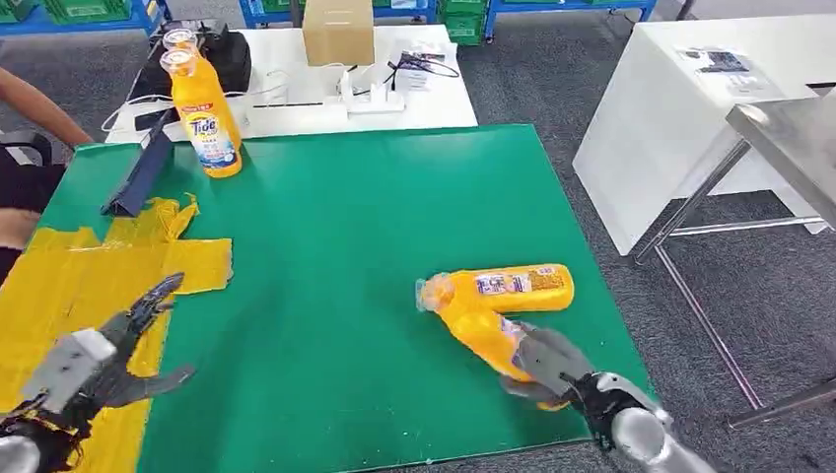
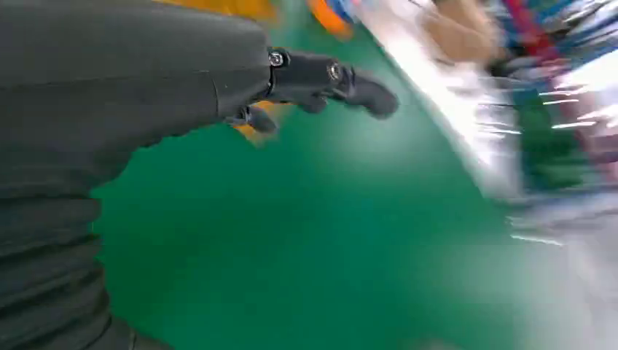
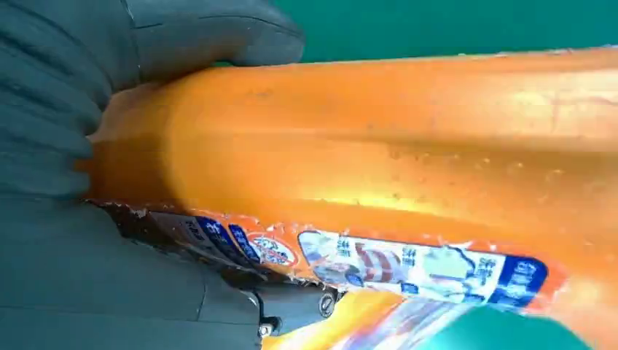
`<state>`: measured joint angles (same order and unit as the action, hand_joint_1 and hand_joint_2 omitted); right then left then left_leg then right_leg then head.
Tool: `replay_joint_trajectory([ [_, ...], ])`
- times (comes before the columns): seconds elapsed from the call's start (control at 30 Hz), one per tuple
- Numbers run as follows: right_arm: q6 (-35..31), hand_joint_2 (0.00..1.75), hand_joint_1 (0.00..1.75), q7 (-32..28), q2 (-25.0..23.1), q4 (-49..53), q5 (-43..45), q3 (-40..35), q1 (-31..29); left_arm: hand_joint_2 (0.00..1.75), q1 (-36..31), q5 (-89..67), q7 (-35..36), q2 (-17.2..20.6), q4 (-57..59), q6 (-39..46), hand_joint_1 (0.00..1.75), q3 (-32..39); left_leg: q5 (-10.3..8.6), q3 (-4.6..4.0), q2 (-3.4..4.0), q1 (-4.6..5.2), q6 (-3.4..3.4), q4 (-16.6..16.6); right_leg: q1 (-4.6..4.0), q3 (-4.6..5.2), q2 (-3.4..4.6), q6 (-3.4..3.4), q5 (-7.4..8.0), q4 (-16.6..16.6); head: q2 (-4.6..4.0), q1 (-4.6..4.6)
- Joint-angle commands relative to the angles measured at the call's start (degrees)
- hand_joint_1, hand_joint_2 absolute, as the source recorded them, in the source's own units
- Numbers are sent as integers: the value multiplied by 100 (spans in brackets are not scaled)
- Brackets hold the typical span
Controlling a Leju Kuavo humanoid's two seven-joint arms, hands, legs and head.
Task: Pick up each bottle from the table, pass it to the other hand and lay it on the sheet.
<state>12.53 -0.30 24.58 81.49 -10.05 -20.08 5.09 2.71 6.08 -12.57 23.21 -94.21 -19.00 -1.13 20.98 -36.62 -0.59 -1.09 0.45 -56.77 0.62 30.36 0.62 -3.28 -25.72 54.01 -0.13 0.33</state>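
Two orange detergent bottles lie on the green mat (image 1: 345, 246) at the right. One rests crosswise (image 1: 527, 284). The other (image 1: 480, 330) lies slanted beneath it, and my right hand (image 1: 547, 367) grips its lower end. Up close, the held orange bottle (image 3: 379, 168) sits between my thumb and fingers (image 3: 65, 117). Two more orange bottles stand upright at the back left, one in front (image 1: 205, 118) and one behind it (image 1: 180, 40). The yellow sheet (image 1: 69, 276) covers the mat's left side. My left hand (image 1: 113, 350) hovers over it, fingers spread and empty; its fingers (image 2: 328, 79) show over green mat.
A dark blue folded stand (image 1: 143, 169) leans by the standing bottles. Behind the mat a white table (image 1: 296, 108) carries a cardboard box (image 1: 338, 30) and cables. A person's arm (image 1: 34, 108) reaches in at the left. White and metal tables (image 1: 690, 108) stand to the right.
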Motion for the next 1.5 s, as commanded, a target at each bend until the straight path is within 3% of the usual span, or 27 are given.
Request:
replay_joint_trajectory([
  [0.03,125,175,175,-703,-849,873,628,595,513,0,302,55,89,-873,-652,-267,0,723,8,3,-7,10,1,9,3,3,-16,4,18,6,0,-15],
  [0.1,347,175,175,-848,-1272,1447,1109,560,289,0,315,386,41,-1294,-1026,-247,0,575,12,-5,-16,5,4,-2,-2,6,-22,11,-4,17,0,-7],
  [0.13,366,175,175,-772,-1417,1670,1128,466,176,175,332,476,110,-1481,-1201,-160,0,423,10,-15,-23,2,5,-2,1,16,-20,16,-9,24,0,-7],
  [0.23,394,175,175,-752,-1750,2075,1182,61,-64,175,478,491,-33,-2034,-1687,585,0,-184,9,-55,-12,2,5,-2,0,47,-7,12,-2,29,0,-7],
  [0.3,291,175,175,-784,-1827,2144,1080,-291,-114,175,715,902,-163,-2316,-1931,960,0,-633,16,-54,-13,11,9,-2,8,2,-13,12,-7,34,0,-9],
  [0.37,216,175,175,-780,-1801,2076,1030,-563,-183,175,832,1042,-228,-2278,-2000,1148,0,-946,21,-43,-20,17,11,-5,12,-4,-26,12,-16,35,0,-9],
  [0.4,125,175,175,-727,-1856,2003,923,-724,-162,175,873,1060,-275,-2232,-1982,1224,0,-1062,15,-56,-23,9,9,-6,5,49,-25,13,-11,32,0,-7],
  [0.73,-29,175,175,-723,-1774,1801,725,-947,-275,175,681,1219,-210,-2107,-1829,1124,0,-1101,16,-66,-46,9,2,-2,6,59,-36,16,-16,29,0,-7],
  [1.13,-18,175,175,-346,-1665,982,829,-1812,-1147,175,370,1394,-73,-1880,-1672,799,0,-1765,13,-60,-45,8,3,4,6,53,-34,15,-11,24,0,-7],
  [1.5,363,175,175,-166,-1292,1103,1180,-2940,-2046,175,213,886,-236,-1625,-1571,507,0,-1837,19,-55,-33,16,4,-3,12,53,-27,18,-17,39,0,-7],
])
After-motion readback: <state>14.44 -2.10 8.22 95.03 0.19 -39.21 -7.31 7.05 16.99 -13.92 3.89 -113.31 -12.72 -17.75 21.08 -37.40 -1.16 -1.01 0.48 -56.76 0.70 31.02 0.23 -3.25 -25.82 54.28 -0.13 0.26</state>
